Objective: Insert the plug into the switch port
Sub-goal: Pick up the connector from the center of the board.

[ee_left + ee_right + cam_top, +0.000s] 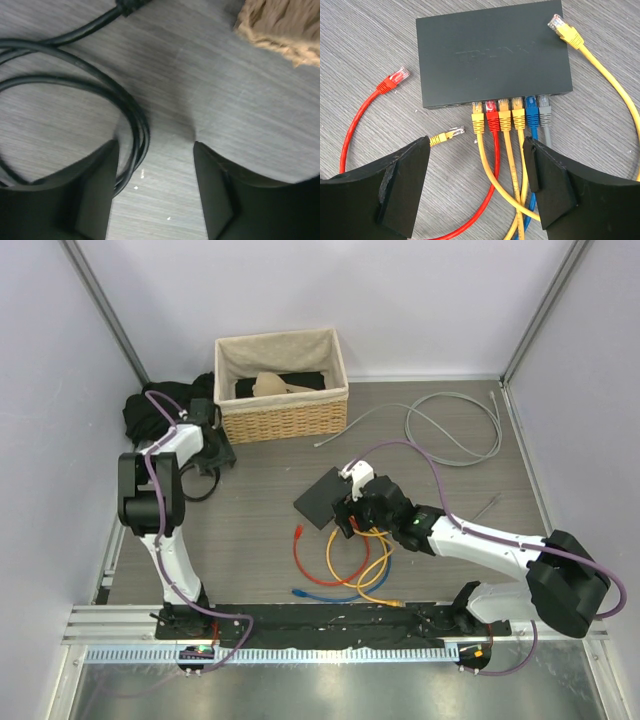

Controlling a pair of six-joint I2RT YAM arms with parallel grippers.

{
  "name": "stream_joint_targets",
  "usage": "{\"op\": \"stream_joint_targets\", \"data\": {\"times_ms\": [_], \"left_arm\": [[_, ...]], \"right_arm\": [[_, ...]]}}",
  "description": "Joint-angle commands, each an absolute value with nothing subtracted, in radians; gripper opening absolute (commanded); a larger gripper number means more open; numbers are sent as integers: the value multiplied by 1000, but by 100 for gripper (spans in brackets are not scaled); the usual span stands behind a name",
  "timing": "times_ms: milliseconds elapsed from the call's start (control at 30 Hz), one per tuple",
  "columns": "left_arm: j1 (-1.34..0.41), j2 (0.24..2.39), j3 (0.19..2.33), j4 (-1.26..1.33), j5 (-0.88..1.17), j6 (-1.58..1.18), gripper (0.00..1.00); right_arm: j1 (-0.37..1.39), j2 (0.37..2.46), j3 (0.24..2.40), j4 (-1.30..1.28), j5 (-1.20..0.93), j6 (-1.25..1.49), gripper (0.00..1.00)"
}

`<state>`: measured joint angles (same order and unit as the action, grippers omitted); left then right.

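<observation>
The switch [490, 55] lies flat on the table [250, 530], right of centre and just ahead of the right gripper [477, 175]. The socket edge faces the gripper. Six plugs [506, 116] sit side by side in the sockets: yellow, red, two yellow, blue and grey. Their cables run back under the gripper and cross one another there.

The right gripper's fingers [550, 185] are spread wide with nothing between them. They hang just short of the plug row, and the right finger stands over the blue and grey cables.

A loose yellow plug [447, 135] lies on the table beside the left end of the row, unplugged. A second yellow plug [563, 29] rests on the far right corner of the switch's top. A loose red plug [394, 80] lies left of the switch, and its red cable [347, 135] curls round toward the gripper.

The left gripper [156, 190] is well apart, by the near left corner of the wicker basket [282, 415]. Its fingers [95, 190] are also released and hold nothing. A coiled black cable [131, 112] passes just inside the left finger, ungripped. A grey cable [452, 395] lies looped at the far right of the table.
</observation>
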<state>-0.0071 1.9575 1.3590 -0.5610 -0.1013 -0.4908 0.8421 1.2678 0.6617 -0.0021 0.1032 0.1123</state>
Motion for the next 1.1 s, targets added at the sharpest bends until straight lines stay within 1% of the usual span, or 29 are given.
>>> {"op": "stream_joint_targets", "data": {"times_ms": [0,100,133,200,233,267,400,533,667,833,867,900,1067], "left_arm": [[-5,1996,1385,-598,-75,-486,57],[-5,1967,1316,-614,50,-512,42],[-12,1941,1284,-603,81,-524,35],[-31,1852,1174,-594,127,-558,26],[-43,1820,1137,-594,139,-567,18],[-70,1754,1068,-594,149,-575,15],[-161,1590,916,-595,146,-627,9],[-244,1473,810,-592,150,-647,9],[-261,1398,730,-575,153,-609,9],[-284,1336,752,-569,178,-546,6],[-290,1330,773,-568,182,-517,4],[-298,1325,787,-575,184,-500,0],[-368,1295,921,-620,193,-419,0]], "right_arm": [[839,1241,655,18,117,126,83],[839,1233,652,21,118,126,82],[839,1230,652,20,123,124,82],[839,1226,650,21,123,124,83],[839,1221,649,21,120,124,82],[839,1216,647,23,118,123,82],[841,1215,635,34,100,130,83],[839,1219,632,38,78,140,82],[839,1209,623,37,75,146,82],[839,1187,611,37,74,167,82],[839,1184,611,37,71,167,82],[839,1183,614,35,71,170,82],[839,1148,632,14,95,187,82]]}}
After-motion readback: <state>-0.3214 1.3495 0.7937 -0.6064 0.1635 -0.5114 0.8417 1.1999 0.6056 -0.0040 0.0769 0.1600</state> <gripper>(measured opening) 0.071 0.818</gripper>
